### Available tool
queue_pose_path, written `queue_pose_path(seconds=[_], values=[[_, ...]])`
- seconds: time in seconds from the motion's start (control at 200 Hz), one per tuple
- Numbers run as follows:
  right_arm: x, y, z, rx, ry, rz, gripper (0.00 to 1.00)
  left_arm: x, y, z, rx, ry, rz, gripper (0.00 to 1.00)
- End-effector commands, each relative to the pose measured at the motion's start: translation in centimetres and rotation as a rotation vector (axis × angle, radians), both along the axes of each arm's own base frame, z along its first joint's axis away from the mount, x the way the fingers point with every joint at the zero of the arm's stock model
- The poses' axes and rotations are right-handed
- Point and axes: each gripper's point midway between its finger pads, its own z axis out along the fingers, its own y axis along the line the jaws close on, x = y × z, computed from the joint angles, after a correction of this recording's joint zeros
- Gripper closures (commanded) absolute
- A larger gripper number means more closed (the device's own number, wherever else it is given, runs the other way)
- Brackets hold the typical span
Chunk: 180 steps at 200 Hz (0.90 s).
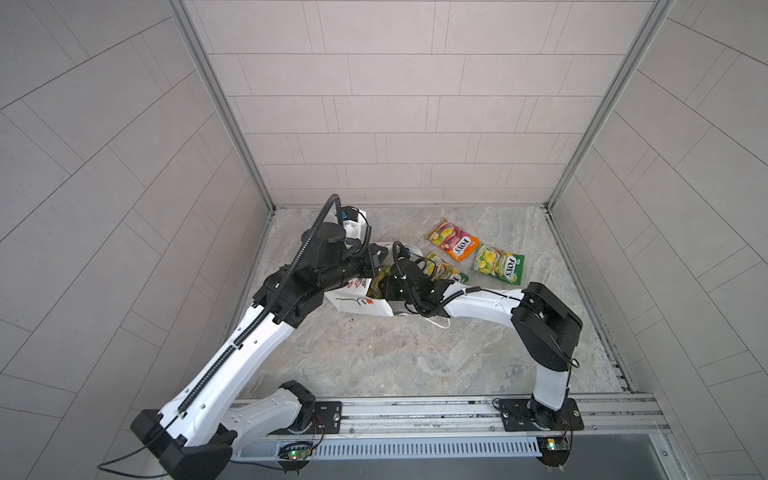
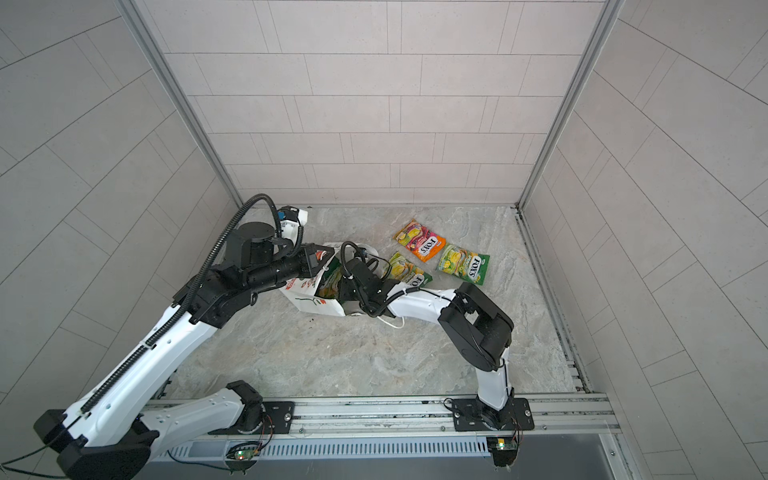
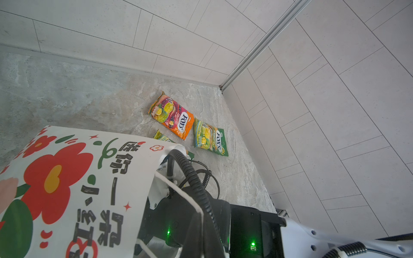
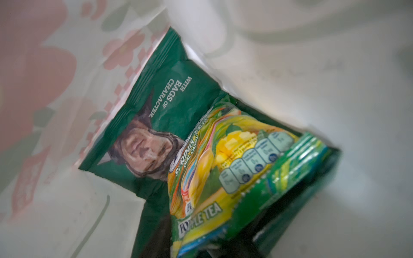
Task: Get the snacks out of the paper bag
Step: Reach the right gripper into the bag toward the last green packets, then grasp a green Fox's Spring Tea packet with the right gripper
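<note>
The right wrist view sees best inside the paper bag (image 4: 312, 89): green-yellow packet (image 4: 223, 167) atop REAL crisp bag (image 4: 156, 100). Left gripper (image 1: 376, 258) pinches its rim; right gripper's (image 1: 386, 289) state I cannot tell.

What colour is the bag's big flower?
Red flower with a yellow middle; left wrist view shows it best.

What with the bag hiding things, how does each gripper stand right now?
Left gripper: shut on the paper bag.
Right gripper: inside the bag; cannot tell.
</note>
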Motion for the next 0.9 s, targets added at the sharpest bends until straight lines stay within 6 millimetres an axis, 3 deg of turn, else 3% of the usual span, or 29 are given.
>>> queue_pose_path(seconds=[0.0,0.105,0.555,0.896], values=[[0.1,0.4,0.7,-0.002,-0.019,0.028,0.78,-0.3,0.0,1.9,-0.034,-0.057,-0.012,1.0],[-0.2,0.5,1.7,0.01,-0.041,0.063,1.0,-0.2,0.2,1.8,-0.023,-0.059,-0.001,1.0],[-2.2,-1.6,7.1,0.09,-0.133,0.152,1.0,0.2,1.3,0.7,0.033,-0.05,0.052,1.0],[-3.8,-3.7,9.0,0.132,-0.153,0.185,1.0,0.4,1.5,0.3,0.045,-0.04,0.068,1.0]])
